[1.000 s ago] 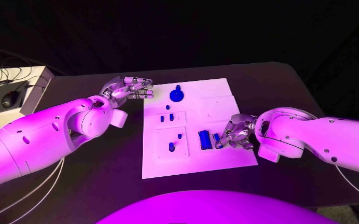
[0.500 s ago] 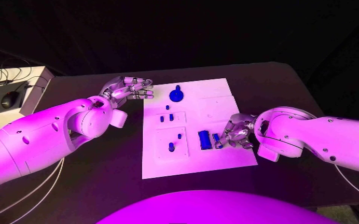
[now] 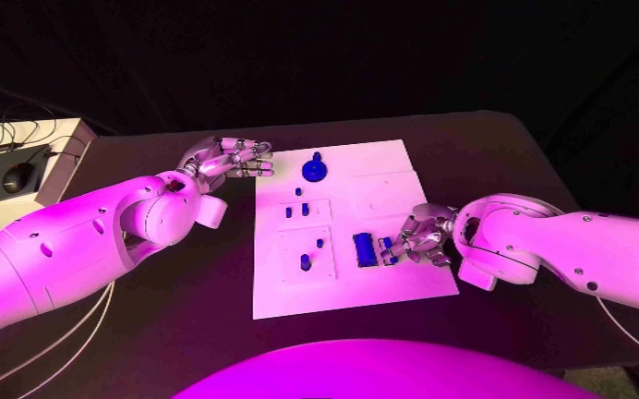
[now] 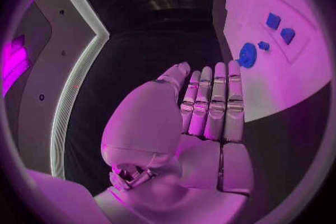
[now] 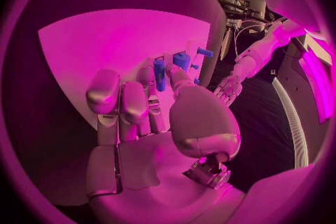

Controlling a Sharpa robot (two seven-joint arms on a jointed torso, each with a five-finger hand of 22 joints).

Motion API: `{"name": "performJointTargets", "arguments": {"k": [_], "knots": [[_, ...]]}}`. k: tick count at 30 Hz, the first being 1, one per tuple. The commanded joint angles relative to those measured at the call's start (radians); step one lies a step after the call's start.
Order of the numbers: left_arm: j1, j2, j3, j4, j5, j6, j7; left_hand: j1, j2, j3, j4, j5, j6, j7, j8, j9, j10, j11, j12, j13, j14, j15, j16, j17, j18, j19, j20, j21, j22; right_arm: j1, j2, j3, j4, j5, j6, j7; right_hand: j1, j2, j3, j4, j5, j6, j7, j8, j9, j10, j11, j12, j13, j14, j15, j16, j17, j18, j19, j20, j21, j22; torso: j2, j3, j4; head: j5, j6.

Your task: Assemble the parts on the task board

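The white task board [image 3: 386, 187] lies mid-table. On it are a round blue part [image 3: 314, 169] at the far edge, three small pieces [image 3: 297, 211], two more small ones [image 3: 313, 253] in a square recess, and a blue rectangular block [image 3: 364, 248]. My right hand [image 3: 419, 237] hovers over the board's right side beside the block and pinches a slim blue part [image 5: 159, 74] between thumb and a finger. My left hand [image 3: 234, 157] hovers at the board's far left corner, fingers [image 4: 213, 101] straight and side by side, holding nothing.
A white box [image 3: 54, 154] with a dark mouse and cables sits at the table's far left edge. Bare black table [image 3: 160, 316] surrounds the board. The board's far right quarter carries no parts.
My right hand has edged slightly toward the blue block with the slim part still pinched. The left hand has stayed put.
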Motion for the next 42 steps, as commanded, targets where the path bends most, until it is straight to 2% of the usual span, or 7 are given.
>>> {"name": "performJointTargets", "arguments": {"k": [1,22,27,31,36,40,42], "knots": [[-0.001,0.0,0.0,0.002,0.002,0.018,0.005,-0.004,0.003,0.006,-0.002,0.006,-0.007,0.001,0.0,0.001,-0.01,0.0,-0.001,-0.001,-0.01,0.0,-0.001,-0.002,-0.009,-0.003,-0.001,0.005,0.001,-0.002,-0.001,-0.001,0.0,-0.01,-0.021,-0.004,-0.001,-0.002,-0.015,0.006,-0.011,0.004,0.004,0.003,-0.001,0.004,0.003,0.006,-0.001,0.002,0.005,0.0,0.0,0.004,0.013,0.008,-0.004,0.115,0.0,0.0,-0.0001,0.0,0.0],[-0.001,0.0,0.0,0.002,0.001,0.017,0.002,-0.004,0.003,0.006,-0.002,0.006,-0.007,0.001,0.0,0.001,-0.01,0.0,-0.001,-0.001,-0.01,0.0,-0.001,-0.002,-0.009,-0.003,-0.001,0.005,0.001,-0.004,-0.02,-0.001,0.021,-0.009,-0.037,0.008,0.017,-0.003,-0.034,0.019,-0.016,0.008,0.002,0.005,-0.002,0.007,0.002,0.007,-0.001,0.002,0.004,0.002,0.0,0.004,0.013,0.007,0.0,0.116,-0.001,0.0003,-0.0002,0.001,0.0],[-0.001,0.001,0.0,0.002,0.001,0.017,0.002,-0.004,0.003,0.006,-0.002,0.006,-0.007,0.001,0.0,0.001,-0.01,0.0,-0.001,-0.001,-0.01,0.0,-0.001,-0.002,-0.009,-0.003,-0.001,0.005,0.001,-0.006,-0.033,-0.001,0.026,-0.017,-0.041,0.036,0.052,0.008,-0.023,-0.007,-0.068,0.011,-0.001,0.009,0.002,0.009,0.0,0.008,-0.001,0.003,0.002,0.004,0.001,0.003,0.014,0.006,0.003,0.116,0.0,0.0004,0.0002,0.002,0.002],[-0.001,0.0,0.0,0.002,0.001,0.016,0.003,-0.004,0.003,0.006,-0.002,0.006,-0.007,0.001,0.0,0.001,-0.01,0.0,-0.001,-0.001,-0.01,0.0,-0.001,-0.002,-0.009,-0.003,-0.001,0.005,0.001,-0.007,-0.046,-0.001,0.03,-0.027,-0.052,0.066,0.094,0.004,-0.02,-0.037,-0.148,0.013,-0.001,0.011,0.005,0.009,-0.001,0.009,0.001,0.003,0.002,0.005,0.001,0.002,0.014,0.005,0.009,0.117,0.0,0.0003,-0.0008,0.001,0.003],[-0.001,0.002,0.0,0.002,0.001,0.017,0.007,-0.003,0.003,0.009,-0.003,0.007,-0.007,0.001,0.0,0.001,-0.01,0.0,-0.001,-0.001,-0.01,0.0,-0.001,-0.002,-0.009,-0.003,-0.001,0.005,0.003,-0.007,-0.061,-0.001,0.025,0.006,-0.133,0.159,0.095,-0.006,-0.034,-0.027,-0.185,0.005,0.005,0.007,0.005,0.008,0.002,0.01,0.001,0.002,0.004,0.001,-0.003,0.003,0.012,0.006,0.001,0.116,0.0,-0.0003,-0.0001,0.0,0.009],[-0.001,0.003,0.0,0.001,0.005,0.017,0.015,-0.009,0.0,0.004,0.0,0.004,-0.007,0.0,0.0,0.001,-0.01,0.0,-0.001,-0.001,-0.01,0.0,-0.001,-0.002,-0.009,-0.004,0.0,0.004,0.003,-0.007,-0.069,-0.001,0.012,0.083,-0.221,0.296,0.099,-0.009,-0.04,-0.007,-0.186,-0.006,0.011,0.004,0.005,0.0,0.007,0.001,-0.008,-0.007,0.008,-0.051,-0.044,0.013,-0.004,0.01,-0.092,0.094,-0.001,0.0003,-0.0001,0.001,0.012],[-0.001,0.004,0.0,-0.001,0.016,0.018,0.026,-0.017,-0.006,-0.006,0.005,0.002,-0.007,-0.003,0.001,0.001,-0.009,0.0,-0.001,-0.001,-0.009,0.001,-0.001,-0.001,-0.01,-0.003,0.001,0.004,0.002,-0.007,-0.073,-0.001,-0.004,0.164,-0.279,0.418,0.101,-0.013,-0.045,-0.003,-0.186,-0.019,0.016,-0.001,0.0,-0.003,0.011,-0.001,-0.012,-0.007,0.009,-0.064,-0.054,0.016,-0.006,0.012,-0.124,0.088,-0.002,-0.0003,0.0004,0.002,0.019]]}}
